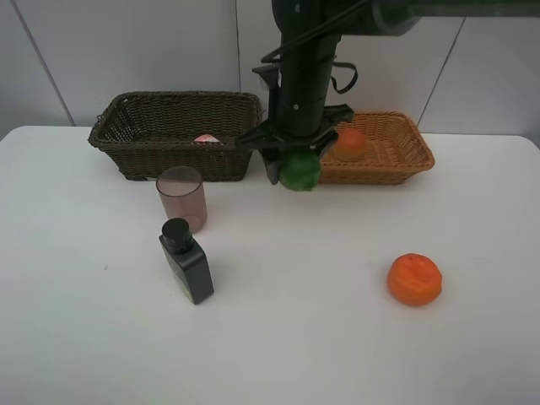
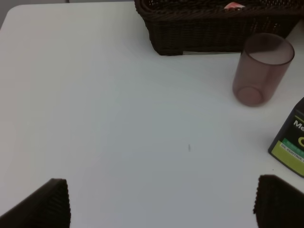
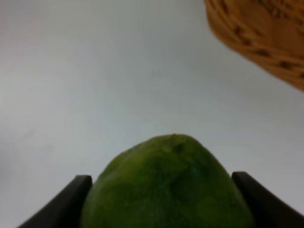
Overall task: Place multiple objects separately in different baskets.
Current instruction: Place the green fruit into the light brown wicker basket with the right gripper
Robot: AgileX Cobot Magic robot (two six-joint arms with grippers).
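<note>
Pinching lime (image 1: 300, 172) in right gripper (image 3: 164, 209) (left gripper (image 2: 161, 204) spread wide), peach (image 1: 350, 143), pink bottle (image 1: 206, 138) basketed, cup (image 1: 181, 198), black bottle (image 1: 187, 261), orange (image 1: 414, 278) unplaced.

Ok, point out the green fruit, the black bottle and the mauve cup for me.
green fruit (image 1: 300, 172): high exterior view, on its rounded front.
black bottle (image 1: 191, 270): high exterior view, on the middle of its square body.
mauve cup (image 1: 182, 201): high exterior view, on its side wall.
</note>
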